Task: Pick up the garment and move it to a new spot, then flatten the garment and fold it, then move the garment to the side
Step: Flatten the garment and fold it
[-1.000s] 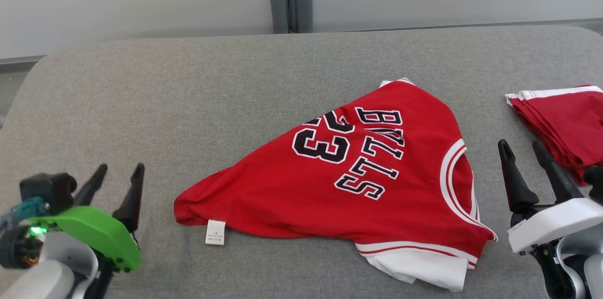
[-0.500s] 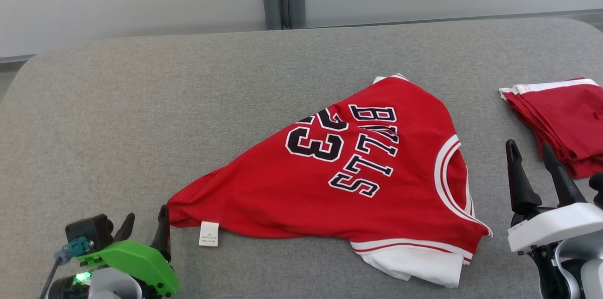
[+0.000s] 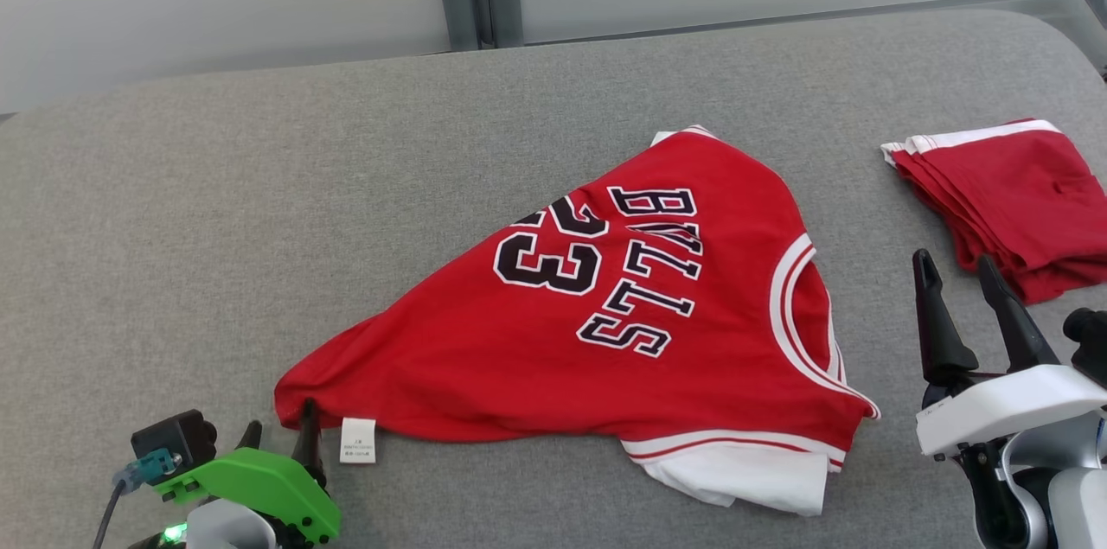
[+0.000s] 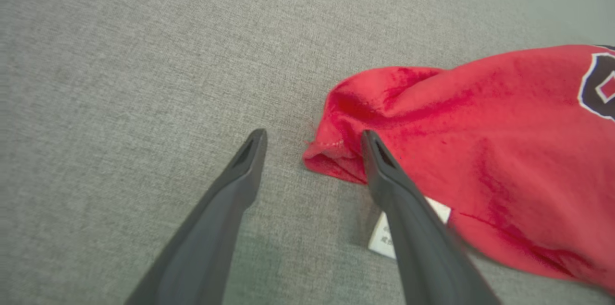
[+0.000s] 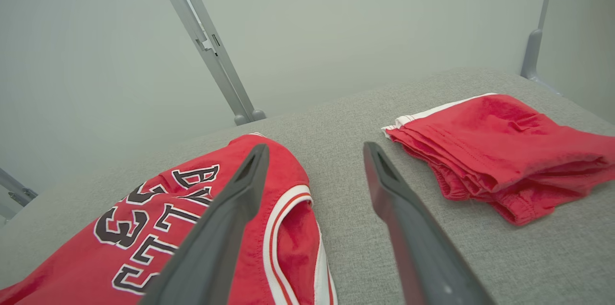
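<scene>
The red jersey [image 3: 605,333] lay crumpled in the middle of the grey table [image 3: 259,186], its pointed corner between the spread fingers of the left gripper [image 4: 313,138], near the white label [image 3: 357,441]. The right gripper [image 3: 955,264] hung spread and empty between the jersey's collar and a folded red pile [image 3: 1012,194]. A pinch here might have caught only one layer, letting the cloth slip or drag bunched.

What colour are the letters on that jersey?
Black with white outlines; the jersey shows best in the head view.
</scene>
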